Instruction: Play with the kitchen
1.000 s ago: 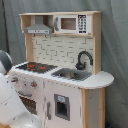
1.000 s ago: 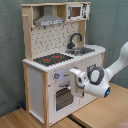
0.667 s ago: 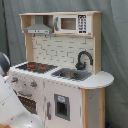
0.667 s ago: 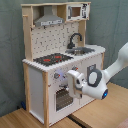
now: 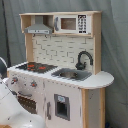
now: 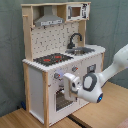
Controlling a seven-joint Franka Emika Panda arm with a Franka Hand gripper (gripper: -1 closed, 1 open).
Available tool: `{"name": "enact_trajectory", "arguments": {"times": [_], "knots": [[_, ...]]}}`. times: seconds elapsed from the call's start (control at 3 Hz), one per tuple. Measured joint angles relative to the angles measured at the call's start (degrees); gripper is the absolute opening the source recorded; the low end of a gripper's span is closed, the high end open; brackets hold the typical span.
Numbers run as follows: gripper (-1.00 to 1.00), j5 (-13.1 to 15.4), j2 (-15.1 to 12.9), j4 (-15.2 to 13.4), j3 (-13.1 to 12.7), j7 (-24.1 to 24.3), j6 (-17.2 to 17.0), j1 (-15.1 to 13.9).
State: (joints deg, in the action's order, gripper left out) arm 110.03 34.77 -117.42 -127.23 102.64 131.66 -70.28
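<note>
In the second exterior view the kitchen [image 6: 60, 60] stood on a wooden counter [image 6: 20, 119], its left wall near the counter's back-left part and a strip of bare wood showing in front of its base. Its hob [image 6: 52, 59] reached almost to the front edge of the top, the sink [image 6: 81, 50] and black tap [image 6: 74, 39] sat further toward the second exterior view's right, and the rounded end of the top overhung there. The gripper [image 6: 67, 83] hung just in front of the oven door [image 6: 64, 97], below the knobs [image 6: 57, 76]; I cannot tell whether it touched the door, nor whether the jaws were apart or together. The white arm [image 6: 112, 67] came in from the second exterior view's right, over open counter. In the first exterior view only a white part of the arm [image 5: 12, 112] showed at the lower left, before the oven. Compared with a second before, the gripper sat slightly lower and further to the second exterior view's left; the kitchen had not moved.
</note>
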Motion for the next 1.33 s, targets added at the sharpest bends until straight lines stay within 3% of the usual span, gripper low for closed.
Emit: {"name": "enact_trajectory", "arguments": {"times": [0.67, 1.0, 1.33], "knots": [[1.00, -0.27, 7.07, 8.54, -4.69, 2.74, -0.06, -6.81], [1.00, -0.71, 8.22, 12.35, -5.90, 2.92, -3.77, -5.36], [1.00, -2.76, 6.24, 12.34, -5.90, -1.16, -7.47, -4.53]]}}
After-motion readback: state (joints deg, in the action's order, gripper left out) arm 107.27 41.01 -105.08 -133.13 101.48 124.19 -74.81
